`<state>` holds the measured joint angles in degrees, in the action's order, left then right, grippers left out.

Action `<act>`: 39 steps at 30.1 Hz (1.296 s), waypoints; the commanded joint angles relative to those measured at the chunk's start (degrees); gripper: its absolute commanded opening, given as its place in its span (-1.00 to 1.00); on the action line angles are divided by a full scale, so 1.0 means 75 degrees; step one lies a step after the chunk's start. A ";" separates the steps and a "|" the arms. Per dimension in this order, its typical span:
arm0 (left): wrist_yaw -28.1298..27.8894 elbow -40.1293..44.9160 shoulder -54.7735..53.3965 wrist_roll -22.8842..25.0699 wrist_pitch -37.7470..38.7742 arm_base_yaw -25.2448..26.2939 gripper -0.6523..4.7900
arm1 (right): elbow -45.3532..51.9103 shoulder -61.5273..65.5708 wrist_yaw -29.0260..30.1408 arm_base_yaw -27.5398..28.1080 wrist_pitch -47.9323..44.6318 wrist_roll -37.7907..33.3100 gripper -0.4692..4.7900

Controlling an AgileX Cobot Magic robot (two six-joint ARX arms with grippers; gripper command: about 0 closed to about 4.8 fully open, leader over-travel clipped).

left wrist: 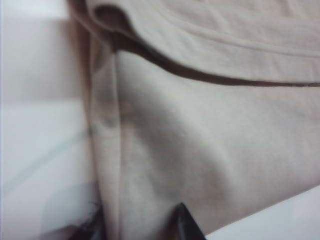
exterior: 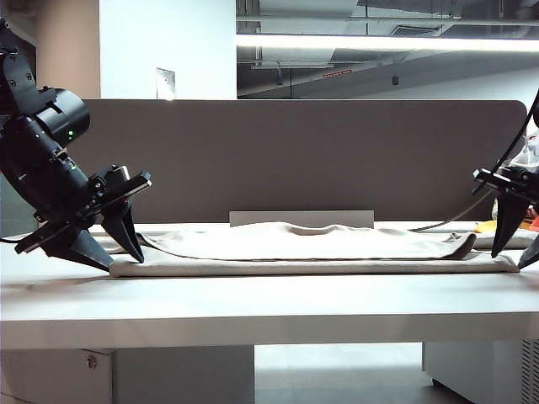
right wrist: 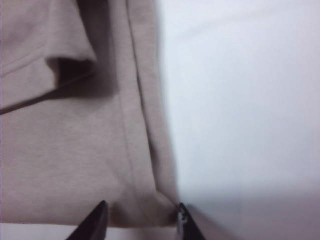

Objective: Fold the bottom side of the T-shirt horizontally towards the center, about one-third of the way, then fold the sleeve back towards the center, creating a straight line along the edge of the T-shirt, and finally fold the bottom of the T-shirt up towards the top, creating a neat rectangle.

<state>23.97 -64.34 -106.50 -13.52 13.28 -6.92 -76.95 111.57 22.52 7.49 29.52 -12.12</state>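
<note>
One beige T-shirt [exterior: 320,246] lies flat along the white tabletop [exterior: 269,303], stretched nearly its whole width, with an upper layer of cloth doubled over the lower one and a soft ridge near the middle. Left hand [exterior: 122,257] is down at the shirt's left end, fingertips [left wrist: 187,222] apart and straddling the cloth edge there; whether they pinch it, cannot tell. Right hand [exterior: 515,252] sits at the right end, its two dark tips [right wrist: 95,220] spread either side of the hemmed corner, grip likewise unclear; grey partition [exterior: 295,160] stands behind.
</note>
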 commanded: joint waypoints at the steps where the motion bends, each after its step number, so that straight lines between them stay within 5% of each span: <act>1: 0.0093 0.0029 -0.0038 0.0029 0.0192 -0.0012 -0.11 | -0.0029 0.0085 0.0017 -0.0006 -0.0087 0.0023 -0.18; 4: 0.0090 0.0029 -0.0038 0.0029 0.0195 -0.0012 -0.17 | -0.0029 0.0178 0.0038 -0.0006 -0.0090 0.0023 -0.20; 10: 0.0096 0.0029 -0.0038 0.0061 0.0201 -0.0012 -0.55 | -0.0029 0.0230 0.0079 -0.0006 -0.0079 0.0058 -0.84; 13: 0.0093 0.0029 -0.0035 0.0219 0.0271 -0.0012 -0.79 | -0.0029 0.0230 0.0099 -0.0006 0.0041 0.0137 -0.84; 27: 0.0064 0.0122 0.0650 0.0804 0.1195 -0.0006 -0.78 | 0.0493 -0.0425 0.0213 0.0009 0.0737 0.0682 -0.84; 39: 0.0035 0.2142 0.2390 0.0743 0.0746 -0.0003 -0.78 | 0.2550 -0.1999 0.0213 0.0020 0.0312 0.0644 -0.84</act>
<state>24.34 -49.65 -89.86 -7.75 19.75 -6.96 -59.22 98.04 24.03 7.60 32.36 -7.25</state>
